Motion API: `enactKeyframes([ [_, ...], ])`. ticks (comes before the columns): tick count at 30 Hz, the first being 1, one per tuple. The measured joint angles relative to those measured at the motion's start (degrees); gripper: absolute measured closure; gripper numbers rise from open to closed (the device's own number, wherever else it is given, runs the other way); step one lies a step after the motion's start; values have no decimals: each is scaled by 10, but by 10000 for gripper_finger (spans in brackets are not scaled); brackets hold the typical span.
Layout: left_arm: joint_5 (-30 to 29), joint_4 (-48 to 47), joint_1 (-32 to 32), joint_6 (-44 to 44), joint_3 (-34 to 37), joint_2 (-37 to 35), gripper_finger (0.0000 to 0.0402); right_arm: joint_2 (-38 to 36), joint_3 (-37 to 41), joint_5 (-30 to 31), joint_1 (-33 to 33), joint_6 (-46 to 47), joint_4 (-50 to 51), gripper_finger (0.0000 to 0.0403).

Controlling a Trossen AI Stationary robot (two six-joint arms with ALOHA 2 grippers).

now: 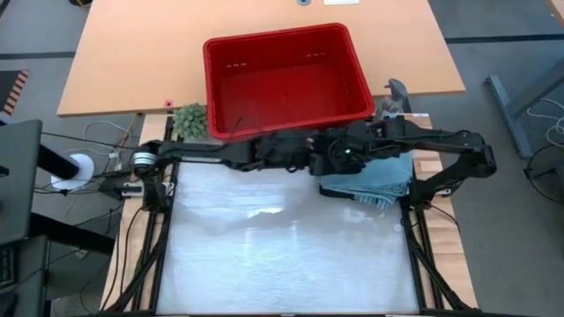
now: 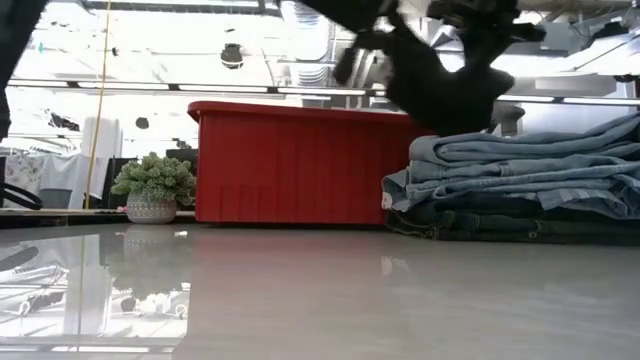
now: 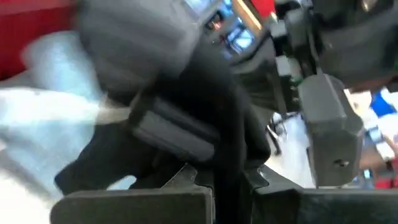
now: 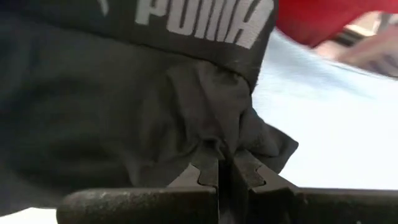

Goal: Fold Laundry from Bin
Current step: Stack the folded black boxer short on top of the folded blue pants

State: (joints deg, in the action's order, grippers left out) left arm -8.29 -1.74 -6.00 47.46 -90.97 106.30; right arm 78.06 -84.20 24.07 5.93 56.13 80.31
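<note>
Fabric is pinched in both grippers. In the right wrist view, the right gripper (image 4: 226,171) is seen pressed together on a fold of a black garment (image 4: 124,118), whose waistband with white lettering runs across above the fingers. In the left wrist view, the left gripper (image 3: 227,180) is likewise clamped on a strip of the same dark cloth, which rises between its fingers, with the other arm's grey body close behind.

From above, the two arms are seen meeting over the far edge of the white work surface (image 1: 282,255), just in front of the red bin (image 1: 284,79), where the dark garment is bunched between them. The bin is set on the wooden table (image 1: 132,53) beyond the work surface, and its visible interior shows red floor. A small green plant (image 1: 189,119) is placed beside the bin's near left corner.

A stack of folded light blue denim (image 2: 530,190) is laid at the right far side of the work surface, next to the bin. In the low view, the black garment is held hanging above this stack, with its lower edge close to the top piece; whether it touches cannot be told.
</note>
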Motion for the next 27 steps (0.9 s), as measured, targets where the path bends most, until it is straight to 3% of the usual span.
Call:
enactKeyframes([
  [6, 6, -120, -2, -63, -195, 92, 401, -38, 0, 22, 21, 11, 64, 374],
  [10, -3, -144, -5, -90, -263, 127, 401, -67, 0, 39, 34, 27, 97, 374],
  [20, 19, -147, -27, -78, -300, 215, 401, -71, 9, 51, 93, -3, 97, 374],
  [27, 1, -208, -29, -73, -300, 216, 401, -57, 97, 5, 144, -2, 97, 374],
])
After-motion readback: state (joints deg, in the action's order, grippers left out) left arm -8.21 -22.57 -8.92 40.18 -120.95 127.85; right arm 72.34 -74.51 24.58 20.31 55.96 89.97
